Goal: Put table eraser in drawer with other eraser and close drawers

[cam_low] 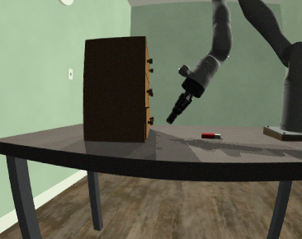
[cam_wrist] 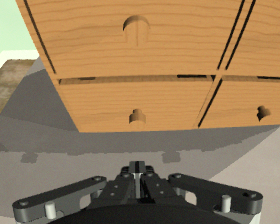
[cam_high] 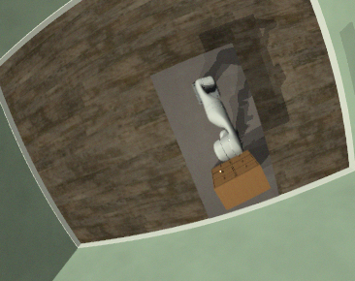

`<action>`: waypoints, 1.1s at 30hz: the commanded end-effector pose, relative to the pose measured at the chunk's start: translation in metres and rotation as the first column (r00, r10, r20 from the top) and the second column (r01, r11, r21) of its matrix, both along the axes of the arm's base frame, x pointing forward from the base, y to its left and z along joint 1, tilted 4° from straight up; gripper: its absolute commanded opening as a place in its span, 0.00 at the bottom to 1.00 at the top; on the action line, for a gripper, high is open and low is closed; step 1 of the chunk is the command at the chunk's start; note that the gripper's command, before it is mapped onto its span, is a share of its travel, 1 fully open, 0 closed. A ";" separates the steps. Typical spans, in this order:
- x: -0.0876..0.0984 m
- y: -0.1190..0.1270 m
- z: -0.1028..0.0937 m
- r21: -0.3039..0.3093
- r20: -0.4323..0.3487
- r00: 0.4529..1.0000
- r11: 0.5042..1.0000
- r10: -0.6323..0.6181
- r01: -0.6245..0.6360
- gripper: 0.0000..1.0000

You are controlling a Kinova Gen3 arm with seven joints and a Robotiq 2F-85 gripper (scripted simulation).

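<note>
My gripper (cam_low: 170,120) (cam_wrist: 137,171) is hovering fully closed and empty before the wooden chest (cam_high: 242,181) (cam_low: 115,88) (cam_wrist: 136,62); the red-and-white eraser (cam_low: 210,136) is lying flat on the table (cam_high: 184,131) (cam_low: 54,138) (cam_wrist: 101,170), between chest and arm base (cam_low: 276,131).

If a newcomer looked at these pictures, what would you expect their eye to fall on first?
Probably the tall wooden chest, standing near one end of the table with its knobbed drawers facing the arm. Next, the small red-and-white eraser, lying on the tabletop between chest and arm base, and the dark, closed hand slanting down before the drawer fronts.
</note>
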State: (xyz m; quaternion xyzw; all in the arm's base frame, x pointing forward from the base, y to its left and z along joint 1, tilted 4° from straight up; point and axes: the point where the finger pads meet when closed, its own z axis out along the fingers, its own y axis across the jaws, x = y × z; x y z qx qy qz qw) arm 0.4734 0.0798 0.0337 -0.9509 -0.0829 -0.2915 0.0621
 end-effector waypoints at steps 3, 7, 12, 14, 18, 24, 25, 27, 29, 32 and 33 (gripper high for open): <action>-0.006 -0.003 0.001 -0.001 -0.002 1.000 1.000 -0.003 0.003 0.00; -0.006 -0.003 0.002 -0.001 -0.002 1.000 1.000 -0.003 0.003 0.00; -0.009 -0.005 0.014 -0.001 -0.002 1.000 1.000 -0.003 0.003 0.00; -0.011 -0.006 0.024 -0.001 -0.002 1.000 1.000 -0.003 0.003 0.00; -0.015 -0.008 0.039 -0.001 -0.002 1.000 1.000 -0.003 0.003 0.00; -0.021 -0.011 0.062 -0.001 -0.002 1.000 1.000 -0.003 0.003 0.00; -0.022 -0.011 0.065 -0.001 -0.002 1.000 1.000 -0.003 0.003 0.00; -0.023 -0.011 0.070 -0.001 -0.002 1.000 1.000 -0.003 0.003 0.00; -0.023 -0.012 0.072 -0.001 -0.002 1.000 1.000 -0.003 0.003 0.00; -0.024 -0.012 0.073 -0.001 -0.002 1.000 1.000 -0.003 0.003 0.00; -0.024 -0.012 0.073 -0.001 -0.002 1.000 1.000 -0.003 0.003 0.00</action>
